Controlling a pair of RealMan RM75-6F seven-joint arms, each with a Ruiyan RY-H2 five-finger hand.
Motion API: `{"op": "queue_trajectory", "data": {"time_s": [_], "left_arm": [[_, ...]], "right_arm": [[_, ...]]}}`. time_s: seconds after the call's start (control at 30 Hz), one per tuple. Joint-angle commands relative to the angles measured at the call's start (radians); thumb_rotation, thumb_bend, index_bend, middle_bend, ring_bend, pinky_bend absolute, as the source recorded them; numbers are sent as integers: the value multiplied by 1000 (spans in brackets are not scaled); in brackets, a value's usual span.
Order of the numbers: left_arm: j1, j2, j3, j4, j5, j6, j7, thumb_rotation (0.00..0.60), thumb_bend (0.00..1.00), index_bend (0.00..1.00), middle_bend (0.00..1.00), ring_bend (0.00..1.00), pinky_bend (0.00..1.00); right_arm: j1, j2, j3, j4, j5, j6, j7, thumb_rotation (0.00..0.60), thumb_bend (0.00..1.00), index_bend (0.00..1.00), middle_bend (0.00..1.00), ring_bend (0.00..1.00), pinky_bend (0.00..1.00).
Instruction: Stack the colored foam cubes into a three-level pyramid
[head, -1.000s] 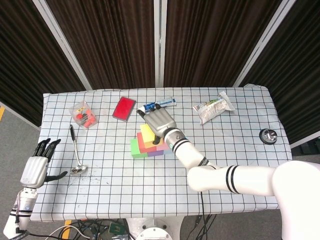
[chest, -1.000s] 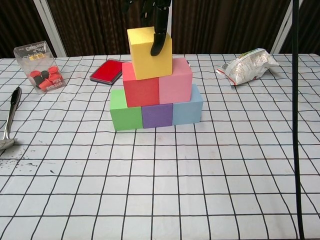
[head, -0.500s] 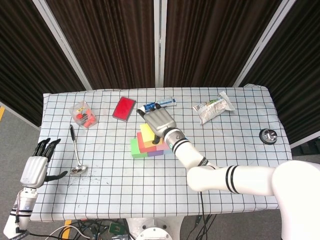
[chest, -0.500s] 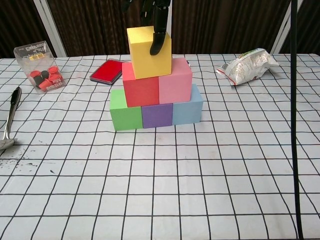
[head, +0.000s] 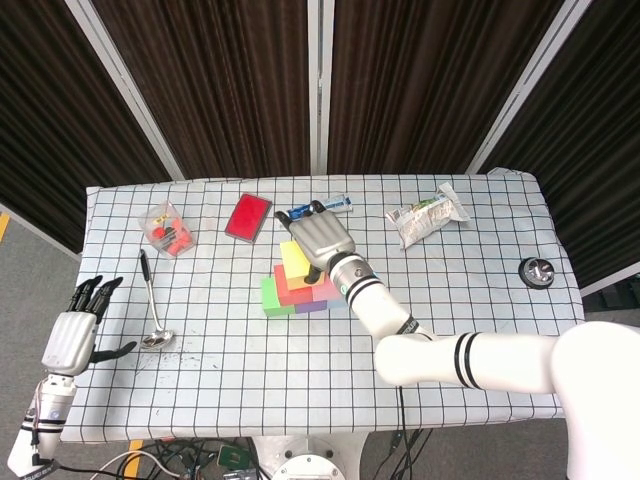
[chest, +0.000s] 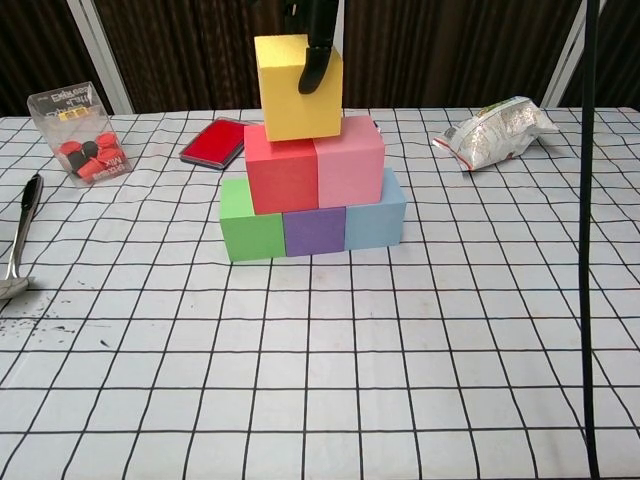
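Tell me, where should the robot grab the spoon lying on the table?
Probably by its thin dark handle, pinched from above across its two long sides. The spoon lies flat on the table with its bowl at the near end, close to the left hand. The handle is straight and slim with bare cloth either side, so fingers can close around it.

Bright, even overhead light; soft faint shadows, sharp focus, no glare or blur.

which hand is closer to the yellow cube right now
Right. The right hand grips the yellow cube atop the stack; the left hand hangs off the table's left edge, far away.
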Motion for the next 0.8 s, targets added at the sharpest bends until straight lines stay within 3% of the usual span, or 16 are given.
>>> {"op": "queue_trajectory", "data": {"time_s": [0.03,0.8], "left_arm": [[0,0,0,1,1,0,-1,600,0,71,117,0,58],[2,-5,4,11,-5,-8,-13,600,0,71,117,0,58]], "right_arm": [[8,-1,0,-12,29,15,-24,600,104,0,565,175,0],[2,-24,29,5,87,5,-73,600,104,0,565,175,0]]}}
